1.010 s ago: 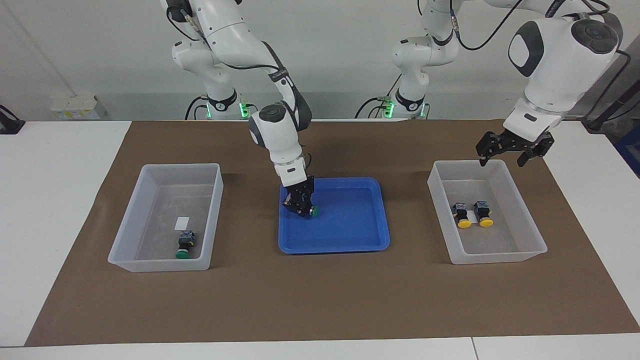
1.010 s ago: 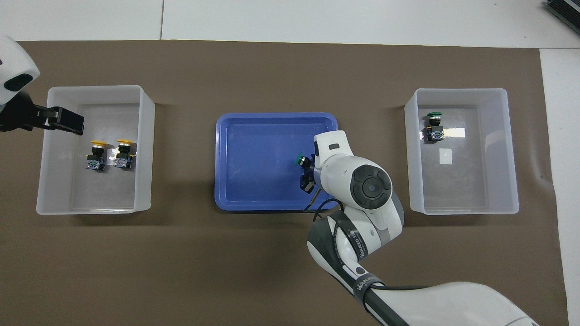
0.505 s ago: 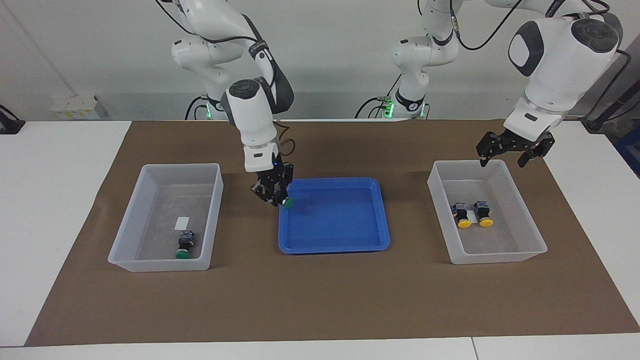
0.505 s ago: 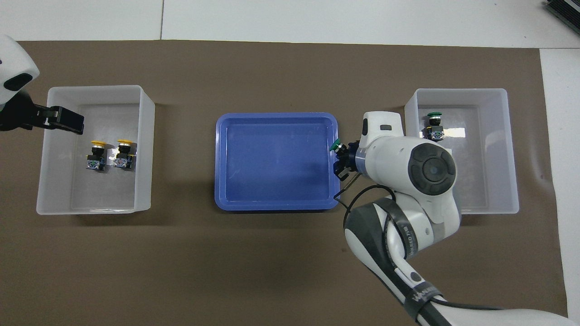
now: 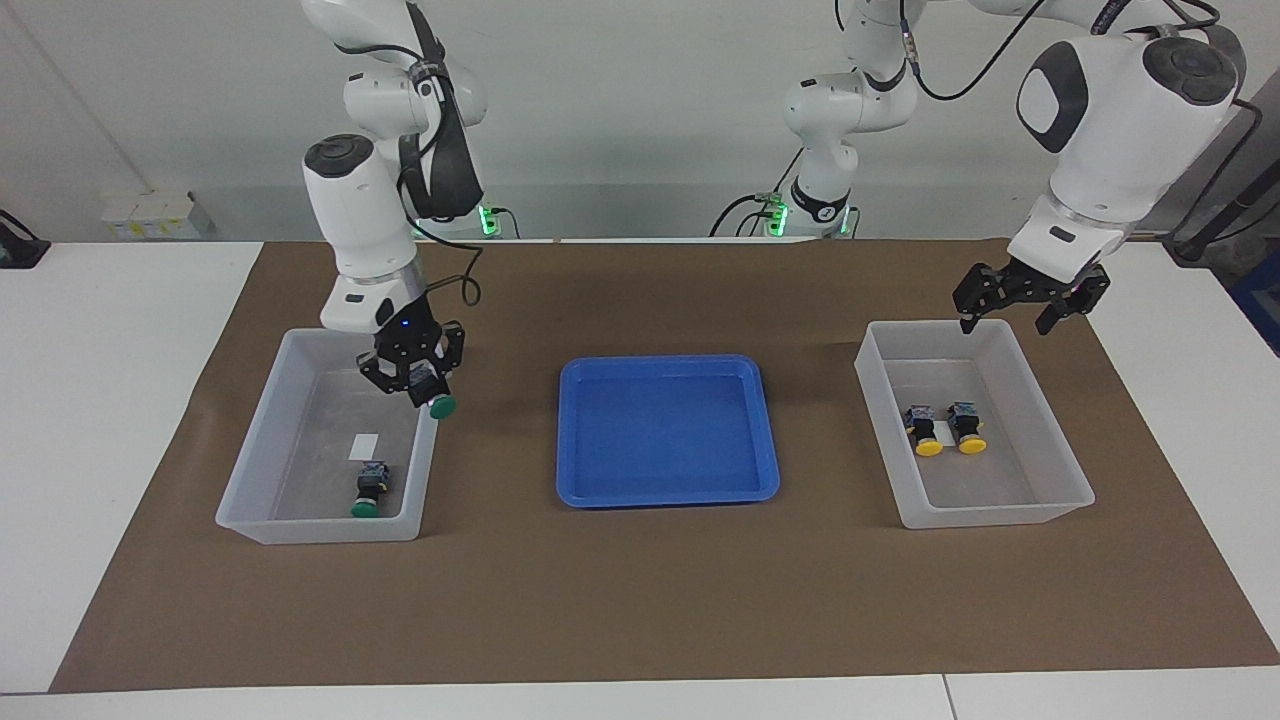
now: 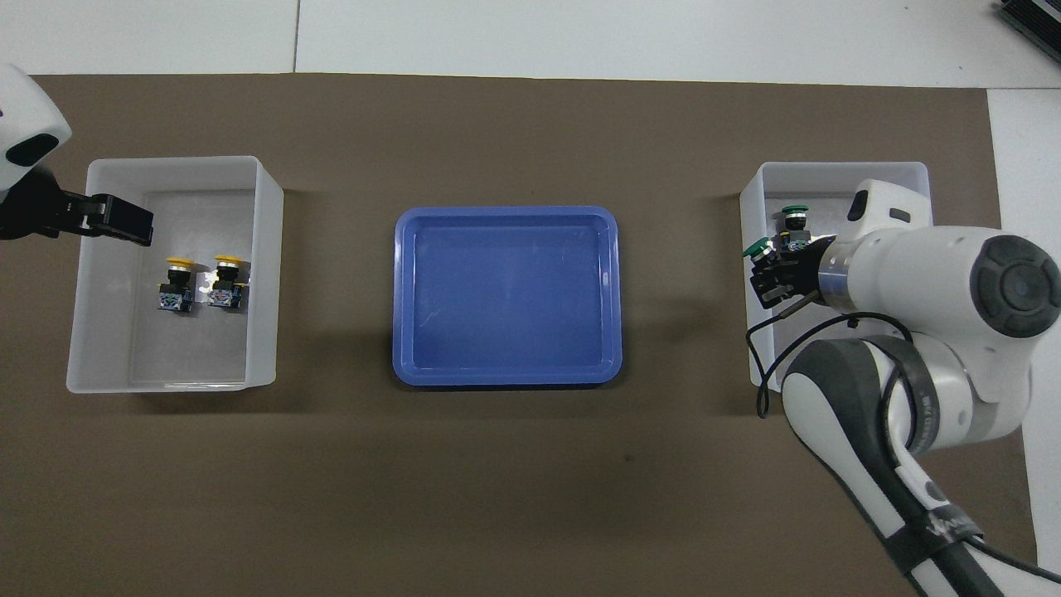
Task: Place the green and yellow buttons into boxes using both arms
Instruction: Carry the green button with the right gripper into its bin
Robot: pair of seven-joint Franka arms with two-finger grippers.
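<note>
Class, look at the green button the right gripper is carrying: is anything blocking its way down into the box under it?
The box's side wall toward the tray is. The right gripper holds the green button at the open box's tray-side rim; the other green button lies farther from the robots.

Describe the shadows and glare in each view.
Facing view: soft shadows on the mat beside the tray and both boxes; no harsh glare. Overhead view: a dim shadow on the mat along the tray's nearer edge, and a bright glint on the floor of the box at the right arm's end.
</note>
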